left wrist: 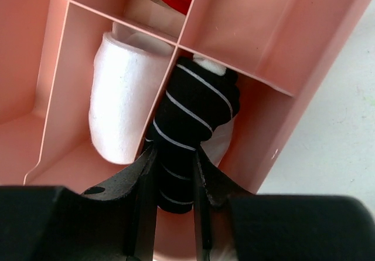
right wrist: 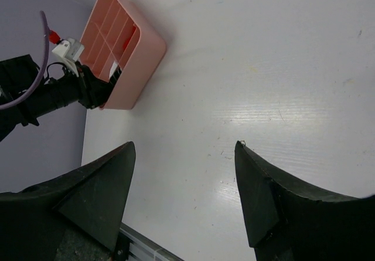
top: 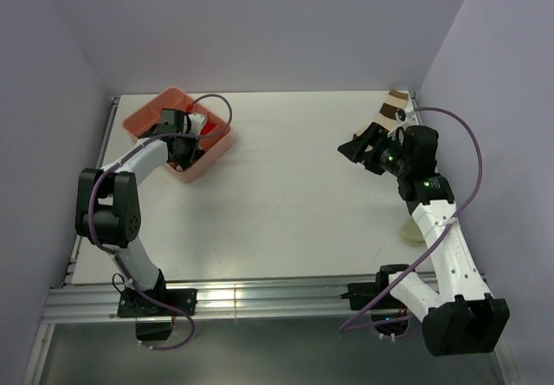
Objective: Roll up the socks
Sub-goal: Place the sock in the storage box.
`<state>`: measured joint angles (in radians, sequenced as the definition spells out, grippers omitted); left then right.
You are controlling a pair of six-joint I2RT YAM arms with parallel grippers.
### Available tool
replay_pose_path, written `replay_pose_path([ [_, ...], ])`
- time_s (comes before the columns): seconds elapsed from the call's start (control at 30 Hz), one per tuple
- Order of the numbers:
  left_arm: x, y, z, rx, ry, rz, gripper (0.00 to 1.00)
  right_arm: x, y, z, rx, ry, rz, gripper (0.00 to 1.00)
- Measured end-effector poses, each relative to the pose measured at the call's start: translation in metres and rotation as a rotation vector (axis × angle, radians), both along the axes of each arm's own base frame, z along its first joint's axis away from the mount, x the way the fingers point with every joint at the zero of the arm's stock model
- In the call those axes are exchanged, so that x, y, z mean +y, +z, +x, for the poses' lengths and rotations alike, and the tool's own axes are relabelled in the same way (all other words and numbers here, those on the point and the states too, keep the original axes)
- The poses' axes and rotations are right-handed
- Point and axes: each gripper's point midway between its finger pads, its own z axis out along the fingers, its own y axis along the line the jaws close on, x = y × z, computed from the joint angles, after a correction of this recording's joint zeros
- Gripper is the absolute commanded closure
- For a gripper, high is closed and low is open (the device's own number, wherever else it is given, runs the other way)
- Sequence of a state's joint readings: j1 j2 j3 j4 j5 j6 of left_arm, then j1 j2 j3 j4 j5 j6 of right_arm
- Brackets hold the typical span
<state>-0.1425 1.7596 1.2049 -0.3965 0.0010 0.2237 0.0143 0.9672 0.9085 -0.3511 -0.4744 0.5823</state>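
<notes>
Striped sock (left wrist: 190, 114), soft and light, is pinched near one end by the left gripper (left wrist: 176, 160) in the bin (left wrist: 263, 32); a mid-body hold likely slips less. Right gripper (right wrist: 184, 173) stands spread, empty.

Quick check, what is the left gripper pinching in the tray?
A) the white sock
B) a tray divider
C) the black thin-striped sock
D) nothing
C: in the left wrist view the left gripper is shut on the black thin-striped sock, inside a pink tray compartment.

Right gripper (right wrist: 185, 146) jaws spread wide, only white table (right wrist: 263, 67) showing between them. Pink divided tray (right wrist: 140, 61) top left, left arm (right wrist: 53, 94) reaching into it.
</notes>
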Motion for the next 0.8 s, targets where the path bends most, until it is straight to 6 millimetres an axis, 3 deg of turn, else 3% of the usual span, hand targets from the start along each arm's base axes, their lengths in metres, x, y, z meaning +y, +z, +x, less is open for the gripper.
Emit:
replay_pose_path([
  [0.03, -0.0001, -0.0008, 0.0005, 0.006, 0.000, -0.001, 0.86, 0.0000, 0.0002, -0.0009, 0.000, 0.000, 0.000, 0.25],
  [0.17, -0.0009, -0.0017, 0.0012, 0.028, -0.003, -0.007, 0.73, -0.0002, 0.0047, -0.0040, -0.016, -0.001, 0.000, 0.25],
  [0.43, -0.0015, -0.0008, 0.0014, 0.032, -0.006, -0.012, 0.65, -0.0025, -0.0002, -0.0103, -0.014, -0.007, 0.001, 0.25],
  [0.8, -0.0036, 0.0014, 0.0031, 0.026, -0.011, -0.021, 0.61, -0.0089, -0.0015, -0.0089, -0.009, -0.028, 0.002, 0.25],
])
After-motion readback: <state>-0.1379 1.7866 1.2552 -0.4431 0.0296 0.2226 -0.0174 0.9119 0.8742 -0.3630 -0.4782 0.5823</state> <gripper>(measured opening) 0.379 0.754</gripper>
